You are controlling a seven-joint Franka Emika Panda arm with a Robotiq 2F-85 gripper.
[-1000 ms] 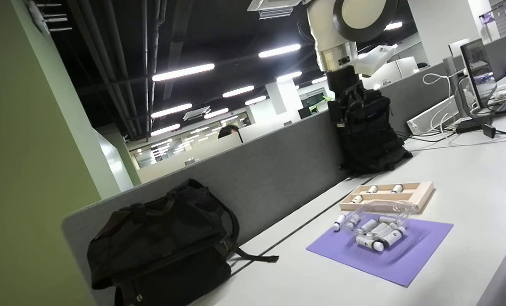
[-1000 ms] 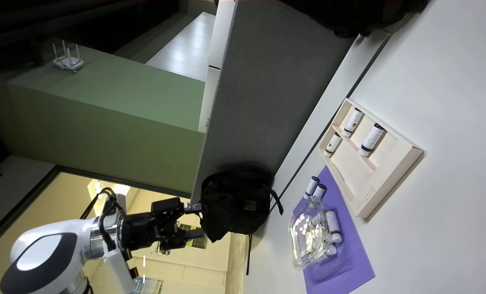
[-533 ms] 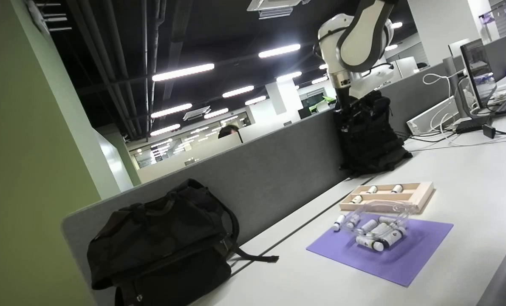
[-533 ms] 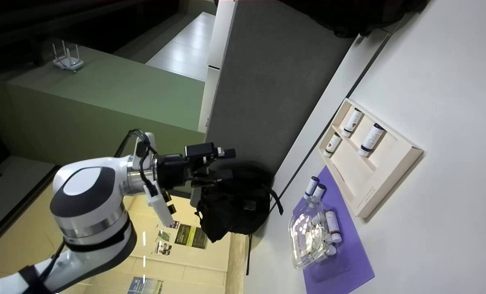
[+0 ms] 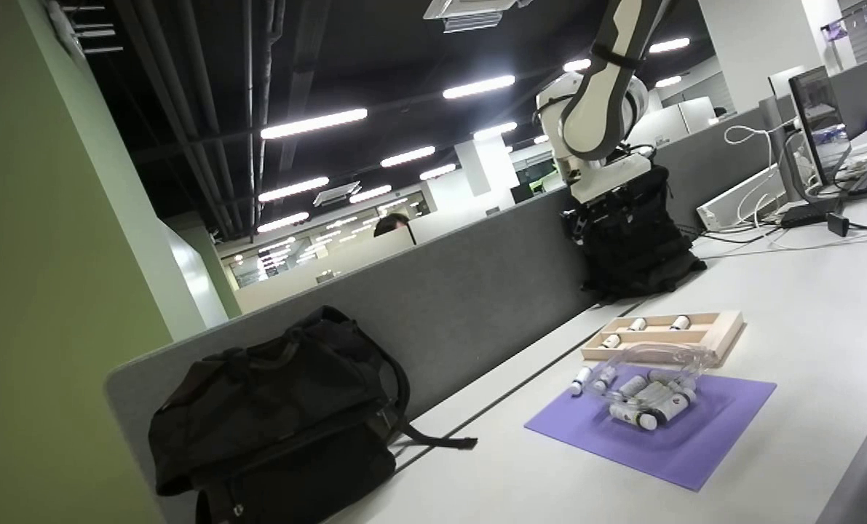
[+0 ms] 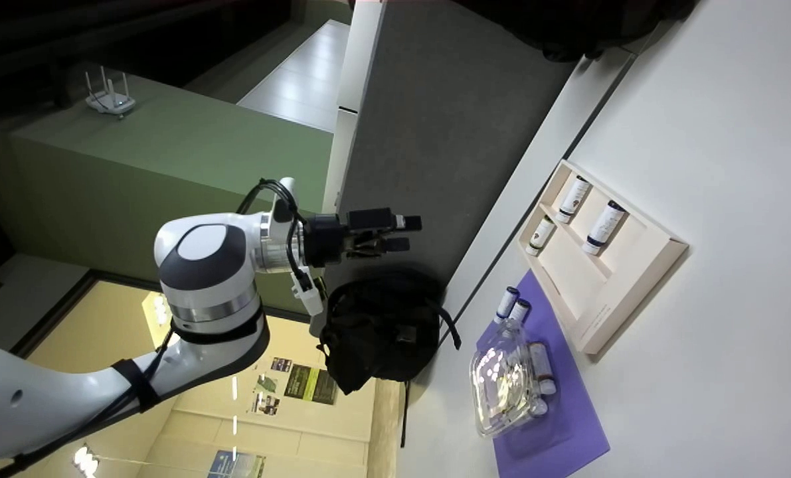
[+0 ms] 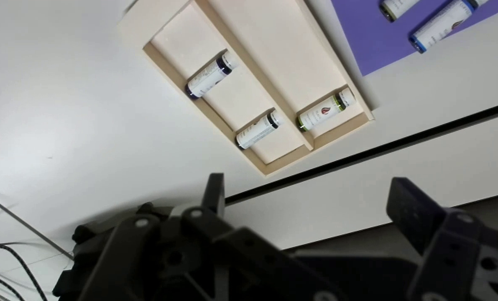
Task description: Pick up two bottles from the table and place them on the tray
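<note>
The monitor (image 5: 817,124) and grey partition (image 5: 477,306) show an office

White arm (image 6: 216,290) with a dark grey joint panel (image 6: 184,270), silver bands (image 6: 216,312) and black cables (image 6: 265,182); black tool (image 7: 308,196) with pale screws (image 7: 196,213)

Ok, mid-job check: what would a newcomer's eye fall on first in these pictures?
Probably the purple mat, vivid on the white table in both exterior views, bearing a clear container and bottles. Next, the tan tray at the top of the wrist view, three bottles in its compartments. A big black backpack also stands out at the lower left of an exterior view.
</note>
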